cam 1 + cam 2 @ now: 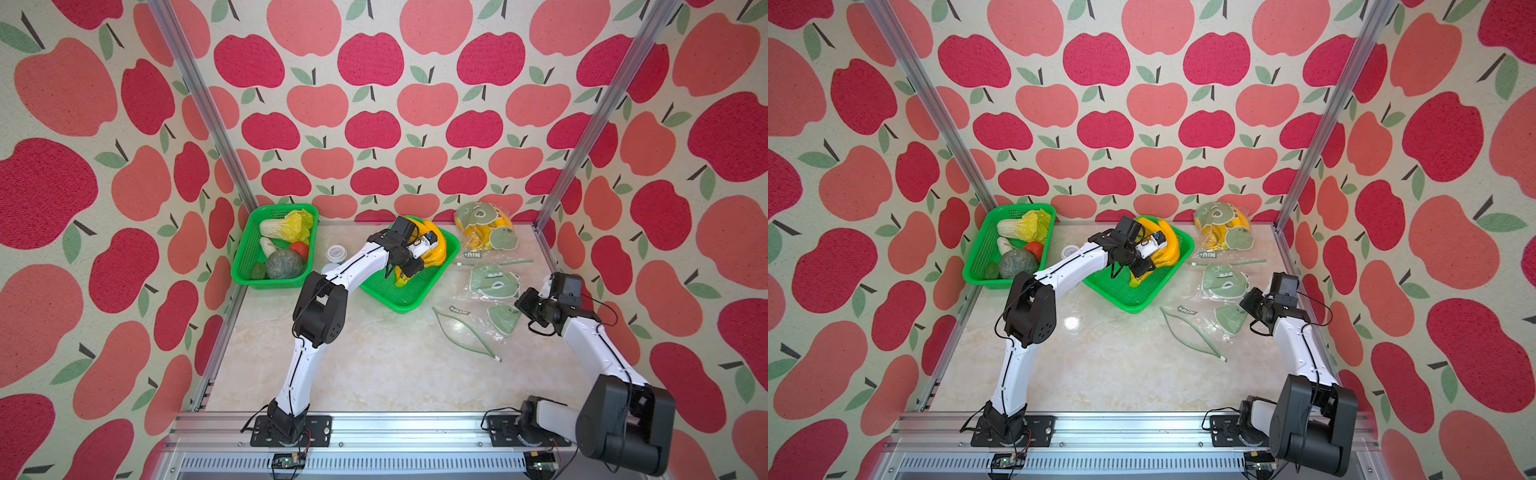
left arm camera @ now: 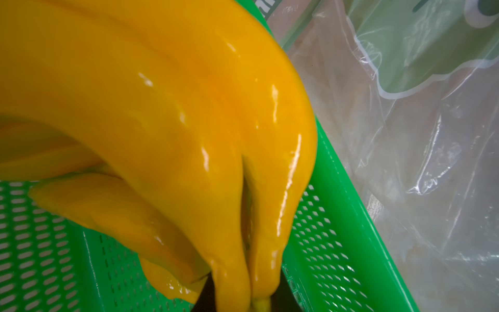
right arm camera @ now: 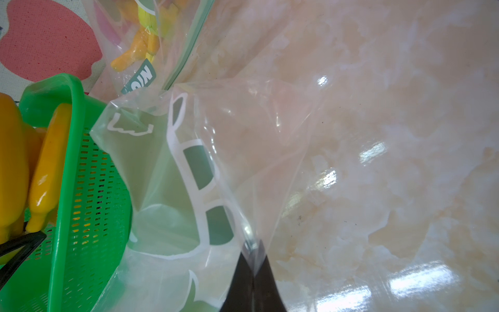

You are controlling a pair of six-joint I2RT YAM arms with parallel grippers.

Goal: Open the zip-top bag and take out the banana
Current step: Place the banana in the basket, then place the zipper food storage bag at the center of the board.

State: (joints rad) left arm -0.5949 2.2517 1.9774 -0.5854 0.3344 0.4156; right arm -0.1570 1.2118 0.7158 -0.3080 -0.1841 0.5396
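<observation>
The left gripper [image 1: 404, 272] clamps the banana [image 1: 434, 249] by its stem, the fruit stretching far over the green tray [image 1: 399, 301]. The right gripper [image 3: 252, 270] pinches the bag [image 3: 167, 189].

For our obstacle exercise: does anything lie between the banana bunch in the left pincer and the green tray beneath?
Yes. The banana bunch, held by the left pincer, is over other bananas in the green tray; the bag lies outside its rim.
</observation>
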